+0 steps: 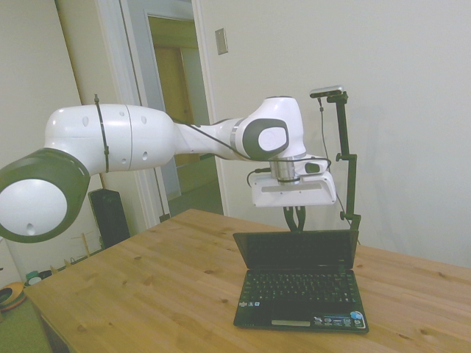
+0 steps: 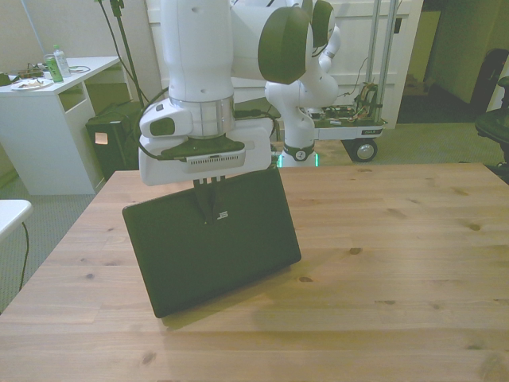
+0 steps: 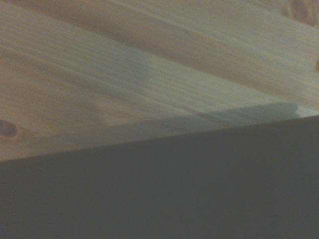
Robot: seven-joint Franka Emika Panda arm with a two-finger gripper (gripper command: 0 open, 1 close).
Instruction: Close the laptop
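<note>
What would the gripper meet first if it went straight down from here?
Probably the laptop: the gripper points down behind the raised lid's back, so it would likely meet the lid or table; depth is unclear.

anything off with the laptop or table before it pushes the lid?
Nothing stands out. The laptop sits open on the table, lid upright and intact, rotated somewhat against the table's edges in the front view. No spill or damage shows. The claw hangs just behind the lid's top edge, fingers close together.
</note>
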